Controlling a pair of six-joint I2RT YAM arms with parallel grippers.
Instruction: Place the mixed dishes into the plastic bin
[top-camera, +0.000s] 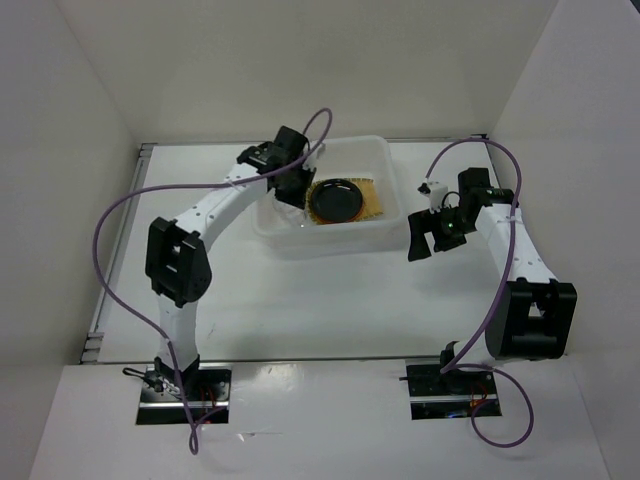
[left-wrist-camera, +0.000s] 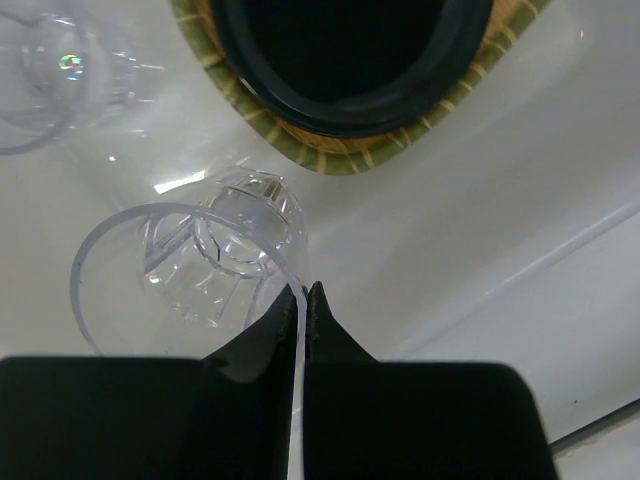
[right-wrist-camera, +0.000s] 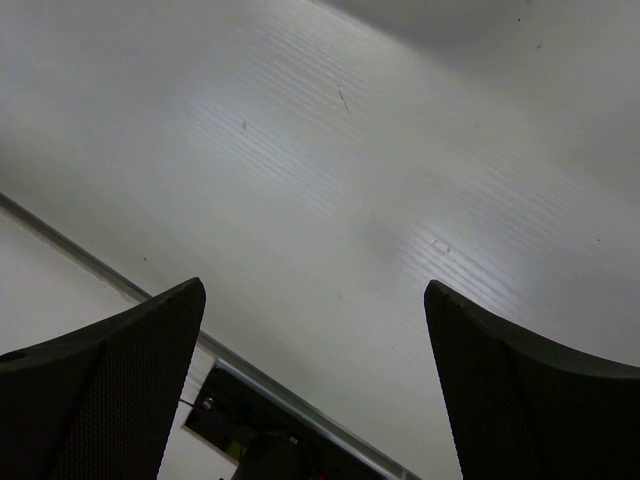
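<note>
**Plastic bin** (top-camera: 330, 240): translucent white tub, on the desk (top-camera: 300, 310) at the middle of the far side, between the two arms. It holds every dish listed below.

**Bamboo tray** (top-camera: 372, 198): tan woven piece, flat on the bin floor, toward the middle and right of the bin. In the left wrist view its rounded end (left-wrist-camera: 330, 160) points toward the camera.

**Black plate** (top-camera: 335, 200): round, lying on top of the bamboo tray and covering most of it. The left wrist view shows its dark rim (left-wrist-camera: 350, 110) just inside the tray's edge.

**Glass cup** (left-wrist-camera: 200, 270): clear, hanging from the left pincer above the bin floor near the left end, just beside the tray's rounded end, its mouth toward the camera.

**Second cup** (left-wrist-camera: 40, 70): clear, on the bin floor, apart from the first and left of the tray. It is only partly in view.

**Left pincer** (top-camera: 292, 192): reaches down inside the left end of the bin. Its black fingers (left-wrist-camera: 340, 330) are closed narrow, pinching the glass cup's thin rim wall between them (left-wrist-camera: 305, 300).

**Right pincer** (top-camera: 430, 238): outside the bin, just off its right end, above the desk. Its fingers (right-wrist-camera: 110, 380) are spread wide with nothing between them (right-wrist-camera: 312, 300).
</note>
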